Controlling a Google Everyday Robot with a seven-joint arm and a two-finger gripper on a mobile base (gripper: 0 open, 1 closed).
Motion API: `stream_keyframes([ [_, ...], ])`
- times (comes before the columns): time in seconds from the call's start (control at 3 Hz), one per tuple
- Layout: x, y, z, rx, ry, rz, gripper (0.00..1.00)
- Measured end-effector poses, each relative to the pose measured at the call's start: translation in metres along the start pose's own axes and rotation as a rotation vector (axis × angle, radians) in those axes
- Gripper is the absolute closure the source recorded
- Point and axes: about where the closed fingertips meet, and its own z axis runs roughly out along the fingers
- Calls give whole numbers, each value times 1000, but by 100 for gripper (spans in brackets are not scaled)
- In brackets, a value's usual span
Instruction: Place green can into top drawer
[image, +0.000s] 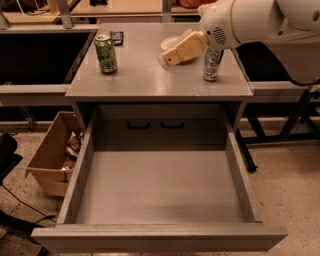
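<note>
The green can (106, 53) stands upright at the front left of the grey cabinet top (150, 80). The top drawer (160, 187) is pulled fully out below it, and its flat grey bottom holds nothing. My gripper (167, 58) hangs over the middle right of the cabinet top, about a hand's width to the right of the green can and not touching it. Its cream fingers point left toward the can. The white arm comes in from the upper right.
A taller silver-grey dented can (212, 63) stands at the right of the top, behind my gripper. A white bowl (172, 43) sits partly hidden behind the gripper. A small dark object (116, 37) lies at the back. A brown cardboard box (52, 155) sits on the floor at left.
</note>
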Motion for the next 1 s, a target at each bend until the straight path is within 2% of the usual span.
stream_keyframes([
  [0.33,-4,3,34,-30,-75,45,0],
  [0.67,-9,7,89,-62,-150,106,0],
  [1.0,-29,21,155,-95,-233,161,0],
])
